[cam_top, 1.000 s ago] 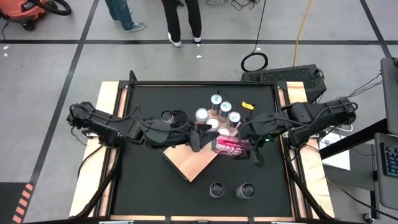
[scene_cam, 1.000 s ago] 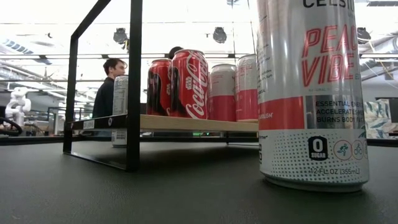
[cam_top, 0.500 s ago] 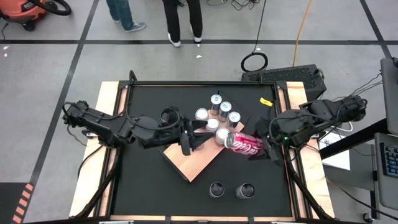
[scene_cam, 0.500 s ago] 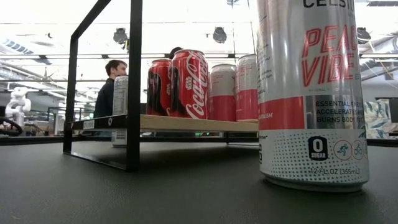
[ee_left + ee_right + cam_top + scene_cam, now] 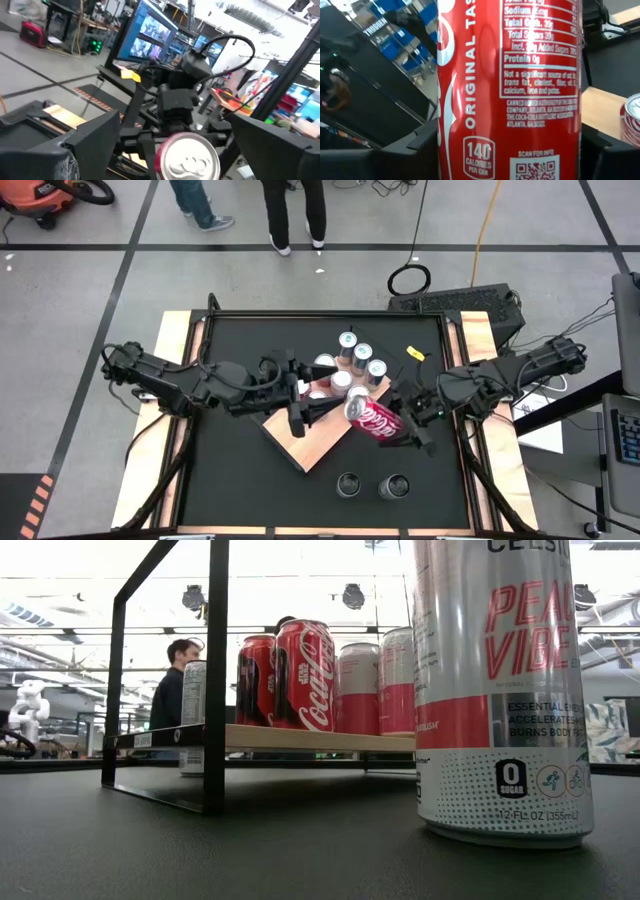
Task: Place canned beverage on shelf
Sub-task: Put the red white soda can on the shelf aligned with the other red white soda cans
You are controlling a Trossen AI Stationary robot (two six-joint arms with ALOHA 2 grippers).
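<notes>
Right gripper (image 5: 400, 425) is clamped on the red can (image 5: 377, 418) — I see it lying tilted on its side in the fingers, top end toward the shelf (image 5: 310, 445), held above the shelf's right edge. My right wrist view confirms the grip: the can's label fills the picture between both dark fingers (image 5: 615, 155), with a corner of the wooden board beyond.

Left gripper (image 5: 305, 412) sits over the middle of the shelf, fingers spread wide and holding nothing. In the left wrist view the can's silver top (image 5: 187, 159) faces it, between its two fingers, with the right arm behind.

At least six cans (image 5: 348, 362) stand on the shelf's far end. From the low view I get the shelf board (image 5: 300, 738) raised on a black frame, with red cans on it. Two more cans (image 5: 370, 485) stand on the table (image 5: 230, 480) near the front edge — one of them, the tall white one (image 5: 500, 690), stands right by the low camera. A person (image 5: 175, 680) is in the room behind.
</notes>
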